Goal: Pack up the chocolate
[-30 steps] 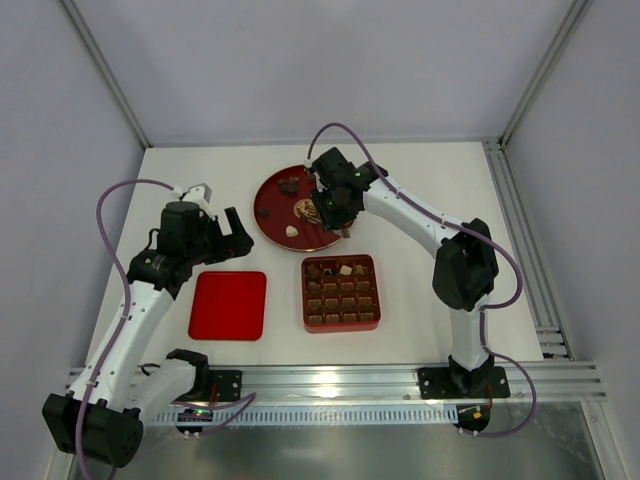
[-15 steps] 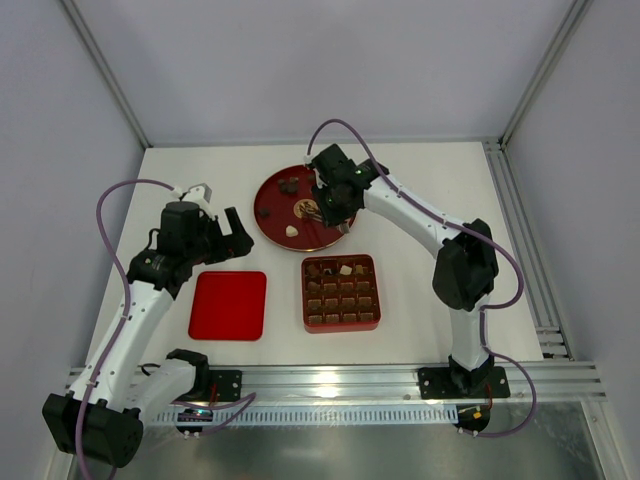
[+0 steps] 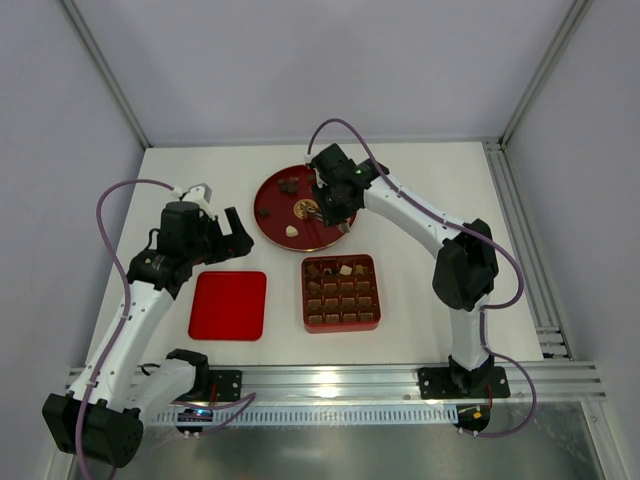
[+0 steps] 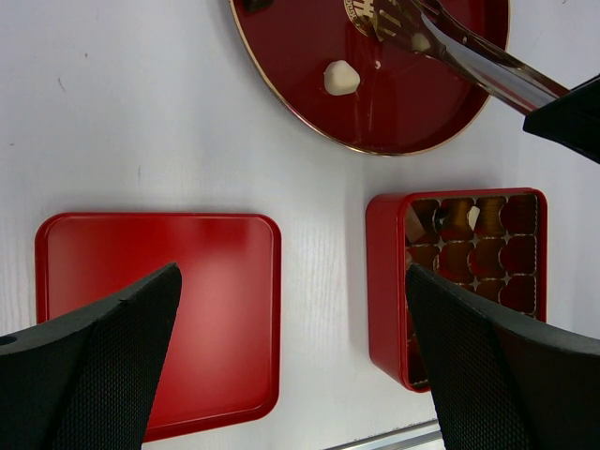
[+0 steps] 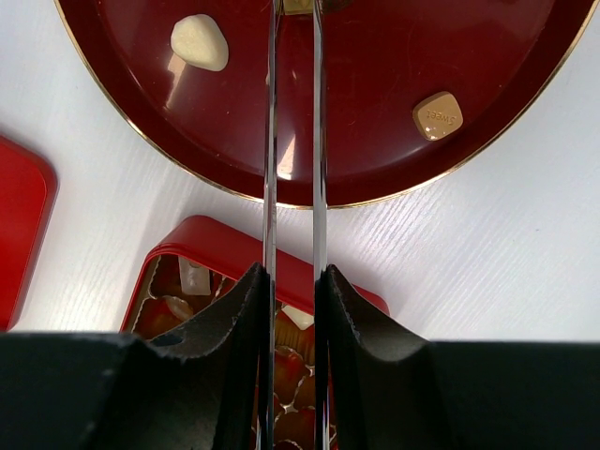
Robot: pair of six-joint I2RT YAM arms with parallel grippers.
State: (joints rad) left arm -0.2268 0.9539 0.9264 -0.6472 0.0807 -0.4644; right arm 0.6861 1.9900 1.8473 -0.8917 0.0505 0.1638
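Note:
Several chocolate pieces lie on a round dark-red plate: a cream one, a light-brown cube and a dark one. My right gripper hovers over the plate's near rim, shut on metal tongs. The tongs' tips are squeezed close together at a patterned piece on the plate. The red box with its brown grid holds a few pieces in its far row. My left gripper stands open and empty above the table just beyond the lid's far edge.
The flat red lid lies left of the box. The cage's frame posts rise at the far corners, and a metal rail runs along the right edge of the white table.
My right gripper has squeezed the tongs narrower and shifted slightly farther over the plate. The left arm has not moved.

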